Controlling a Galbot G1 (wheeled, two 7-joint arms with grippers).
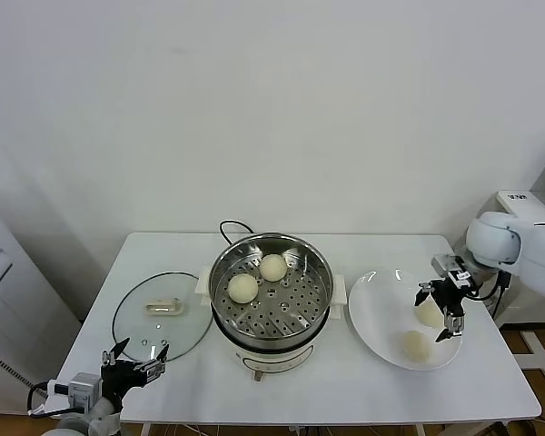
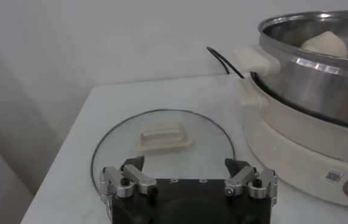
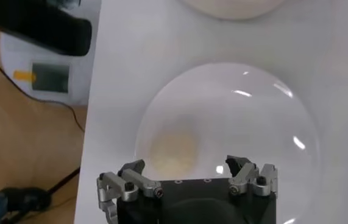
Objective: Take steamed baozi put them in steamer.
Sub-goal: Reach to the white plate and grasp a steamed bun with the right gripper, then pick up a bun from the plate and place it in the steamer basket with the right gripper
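Left tool (image 1: 134, 360) parked low at the surface (image 1: 345, 381) edge, fingers spread, empty, glass lid (image 1: 161, 318) just ahead. Steamer (image 1: 271, 295) between the tools holds two baozi (image 1: 258, 277). Right tool (image 1: 442, 307) wide open, empty, above plate (image 1: 372, 309), two baozi (image 1: 421, 329) under it.

White table (image 1: 363, 381) — lid (image 1: 159, 313); steamer (image 1: 271, 304); plate (image 1: 381, 313).

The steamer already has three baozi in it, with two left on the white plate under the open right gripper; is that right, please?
Not quite: the head view shows two baozi in the steamer, not three. Two do remain on the white plate, under the open right gripper.
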